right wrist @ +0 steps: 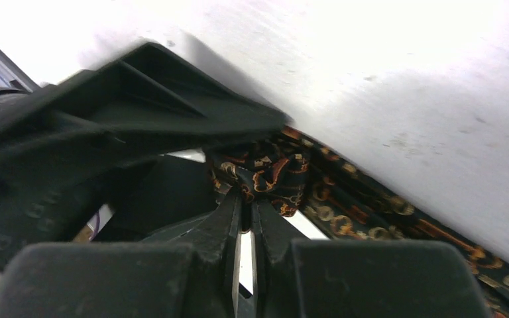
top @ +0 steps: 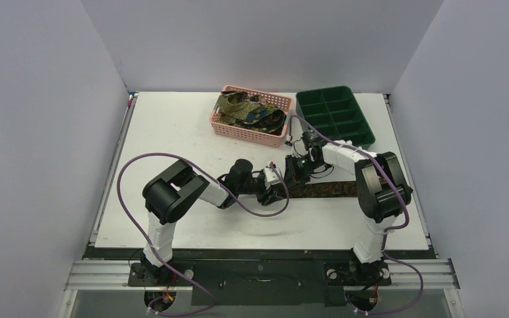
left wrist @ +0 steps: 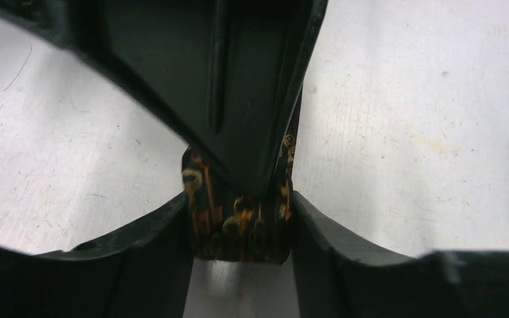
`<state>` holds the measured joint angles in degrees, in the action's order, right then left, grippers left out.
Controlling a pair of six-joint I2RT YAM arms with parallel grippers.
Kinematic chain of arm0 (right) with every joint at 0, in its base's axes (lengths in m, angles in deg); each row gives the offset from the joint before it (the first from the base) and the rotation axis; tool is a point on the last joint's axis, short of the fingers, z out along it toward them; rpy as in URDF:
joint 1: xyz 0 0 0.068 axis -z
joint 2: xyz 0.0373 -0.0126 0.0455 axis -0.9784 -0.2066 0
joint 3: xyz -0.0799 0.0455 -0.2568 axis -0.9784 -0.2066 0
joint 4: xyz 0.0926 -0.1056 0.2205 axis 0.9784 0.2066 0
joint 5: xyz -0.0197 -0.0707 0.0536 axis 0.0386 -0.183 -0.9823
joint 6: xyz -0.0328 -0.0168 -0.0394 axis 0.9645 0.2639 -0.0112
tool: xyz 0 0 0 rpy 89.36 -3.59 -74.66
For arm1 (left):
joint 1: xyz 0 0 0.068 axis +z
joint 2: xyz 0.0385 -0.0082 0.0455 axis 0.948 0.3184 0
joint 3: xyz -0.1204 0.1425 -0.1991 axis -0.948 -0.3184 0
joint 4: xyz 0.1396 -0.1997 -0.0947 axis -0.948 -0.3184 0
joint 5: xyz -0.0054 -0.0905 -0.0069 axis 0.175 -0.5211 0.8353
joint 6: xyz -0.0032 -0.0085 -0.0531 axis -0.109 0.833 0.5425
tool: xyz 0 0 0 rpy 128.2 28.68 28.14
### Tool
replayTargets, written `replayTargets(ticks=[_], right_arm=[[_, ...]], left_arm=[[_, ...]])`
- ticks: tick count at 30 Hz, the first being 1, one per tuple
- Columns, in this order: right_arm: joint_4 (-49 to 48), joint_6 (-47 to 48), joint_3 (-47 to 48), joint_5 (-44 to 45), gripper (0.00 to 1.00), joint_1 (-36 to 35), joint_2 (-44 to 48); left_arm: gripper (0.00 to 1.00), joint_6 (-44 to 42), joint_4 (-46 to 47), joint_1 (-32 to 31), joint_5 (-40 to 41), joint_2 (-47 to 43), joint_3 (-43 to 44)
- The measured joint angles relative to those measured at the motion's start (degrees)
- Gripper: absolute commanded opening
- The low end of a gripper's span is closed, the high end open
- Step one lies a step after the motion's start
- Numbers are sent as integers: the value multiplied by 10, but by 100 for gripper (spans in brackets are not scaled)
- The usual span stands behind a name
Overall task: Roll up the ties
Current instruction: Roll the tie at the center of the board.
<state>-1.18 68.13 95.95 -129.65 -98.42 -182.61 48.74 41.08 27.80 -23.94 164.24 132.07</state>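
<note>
Tie: one dark tie (top: 325,190) with an orange-gold pattern is laid flat on the table (top: 172,132). In the top view it runs from 9 to 3 o'clock between the two wrists, and its 9 o'clock end is gathered into a small bundle.
Step in hand: the start of the roll is judged to be under way. Only the end is turned over, and most of the length is not yet wound.
Left gripper: the left gripper (left wrist: 238,212) is half open, with the bundled end between its fingers.
Right gripper: the right gripper (right wrist: 244,199) is clenched, with its tips set against the bundle from 12 o'clock.
Next move: the bundle would need to be held tight and turned toward 3 o'clock, so that the flat length is taken up evenly and without skew.
Heaped ties: the heaped ties (top: 248,109) are kept in the pink basket (top: 220,122) at 11 o'clock, well apart.
Tray: the green tray (top: 303,106) is set at 1 o'clock, just beside the basket.
Hidden: the bundle is masked by both wrists in the top view. The number of turns cannot be told, nor whether fabric is nipped by the right tips.
</note>
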Motion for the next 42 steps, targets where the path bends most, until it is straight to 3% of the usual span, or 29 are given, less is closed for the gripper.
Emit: replayTargets(ticks=[4,10,16,20,25,28,33,35,38,42], right_arm=[[20,12,-1,8,0,32,-20],[41,25,-5,23,0,72,-43],[48,26,-2,32,0,76,-43],[49,32,-2,33,0,74,-43],[49,41,-2,36,0,67,-42],[50,51,1,47,0,59,-39],[59,71,12,74,0,42,-35],[58,81,14,80,9,34,-31],[58,100,13,87,35,26,-22],[69,118,1,89,48,39,16]], left_arm=[[68,-3,7,6,-2,0,-6],[72,1,32,10,-14,0,-19],[79,18,62,8,-18,7,-24],[79,37,91,3,-18,38,2],[66,59,111,-3,-19,75,44],[42,66,113,-6,-30,84,56],[21,54,102,-11,-46,79,51],[16,40,94,-10,-43,70,41],[12,17,68,-6,-41,47,23],[11,-11,29,2,-41,19,6]])
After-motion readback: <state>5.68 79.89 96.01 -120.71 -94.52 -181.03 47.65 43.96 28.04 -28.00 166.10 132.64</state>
